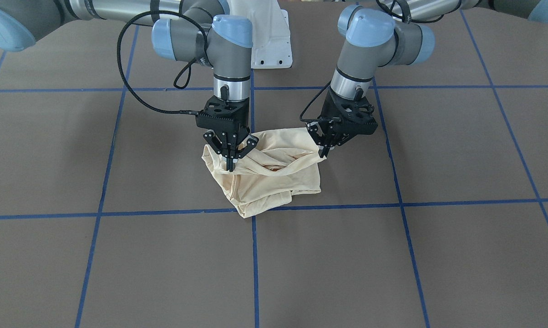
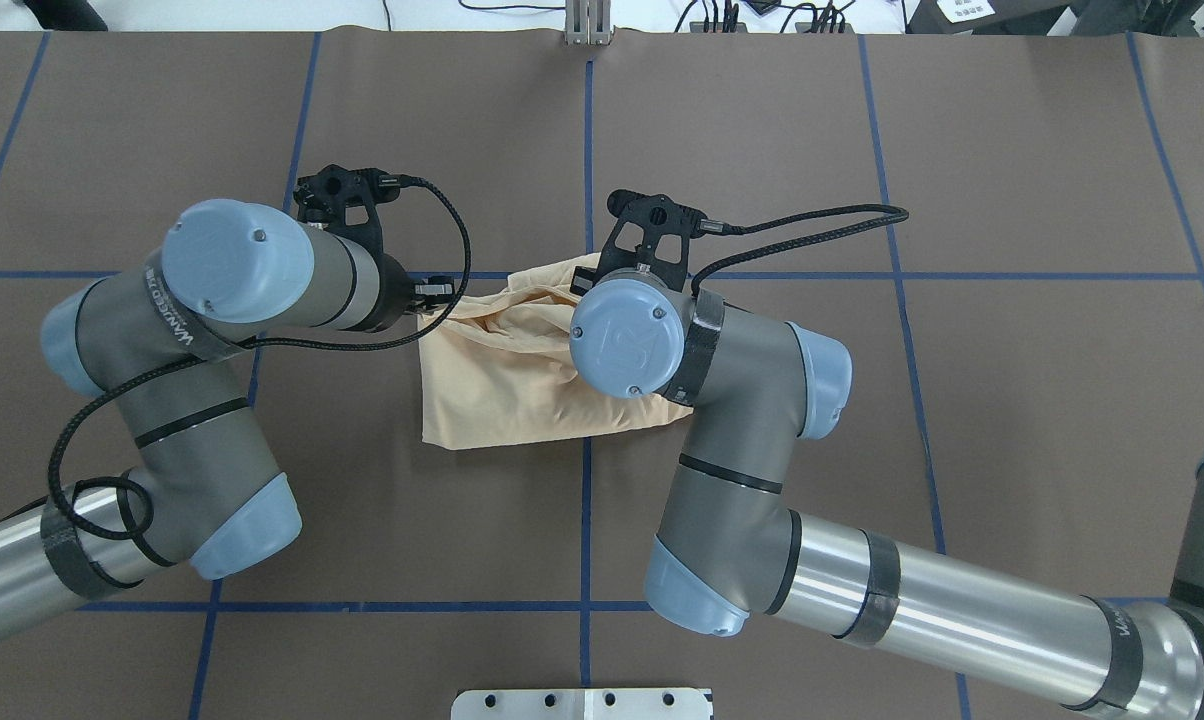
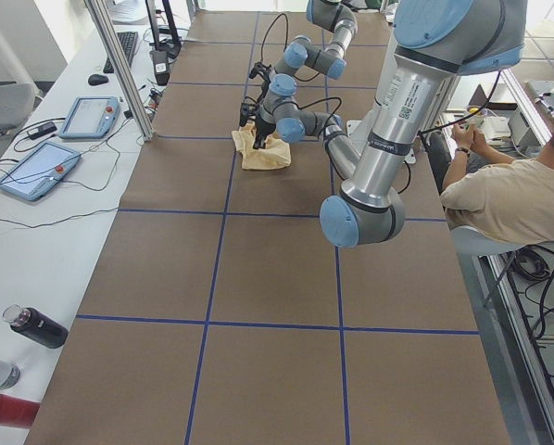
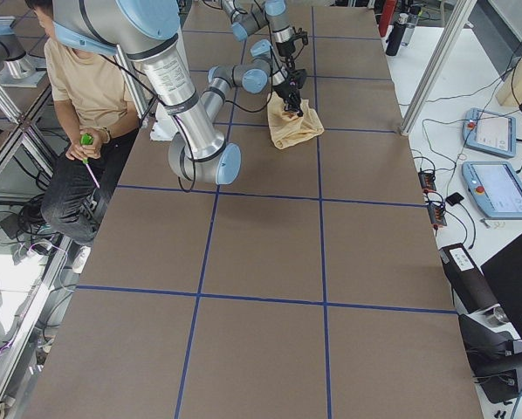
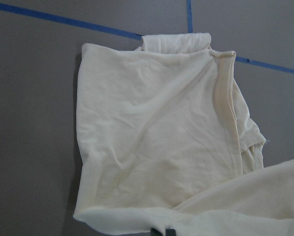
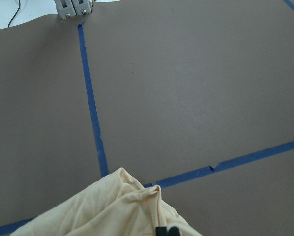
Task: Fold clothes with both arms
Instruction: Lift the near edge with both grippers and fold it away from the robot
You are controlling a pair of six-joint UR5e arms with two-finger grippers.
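**Both grippers clamped on a bunched shirt at the table's centre**

The front-facing view shows what the overhead view hides beneath the wrists. The black two-finger left gripper point(image 1: 323, 152) and black two-finger right gripper point(image 1: 231, 165) each have their fingertips pinched together on the pale cream-yellow thin-fabric T-shirt point(image 1: 265, 182). A slack span of cloth is raised between them. The left wrist view alone shows a stitched hem band point(image 5: 230, 113) across the flat lower layer. The shirt lies on the brown table with blue tape lines point(image 1: 392, 255), at a crossing of the lines. Its long axis runs from the robot's left to its right, and one corner points away from the robot.
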